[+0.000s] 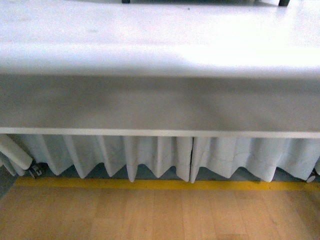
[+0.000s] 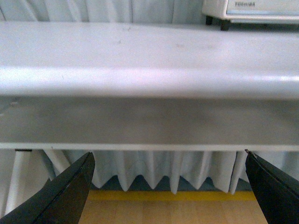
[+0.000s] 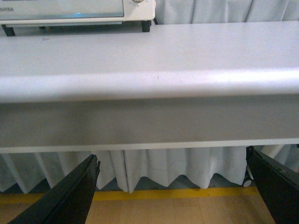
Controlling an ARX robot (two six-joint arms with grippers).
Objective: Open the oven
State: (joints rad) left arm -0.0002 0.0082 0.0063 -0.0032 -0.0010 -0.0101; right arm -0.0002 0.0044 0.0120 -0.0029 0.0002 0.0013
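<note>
The oven stood at the far side of the table. In the front view only its two dark feet showed, at the top edge of the frame, one a little left of the middle and one near the right corner. The wrist views showed its cream lower edge with the brand letters, but not the door handle. The left gripper was wide open with nothing between its dark fingers. The right gripper was open just as wide and also empty. Both were low, in front of the table's front edge, well apart from the oven. Under the table, in the lower half of the front view, hung the white pleated cloth, then came a yellow line and the wooden floor. I judged that the task was at its very beginning, with the approach not yet made. To do it well, one arm should first rise above the table edge and then reach forward across the top, so that it does not hit the edge. The handle should come into view before the fingers close around it. The pull should then follow the door's arc down and outward, gently, because a light oven may slide or tip.
</note>
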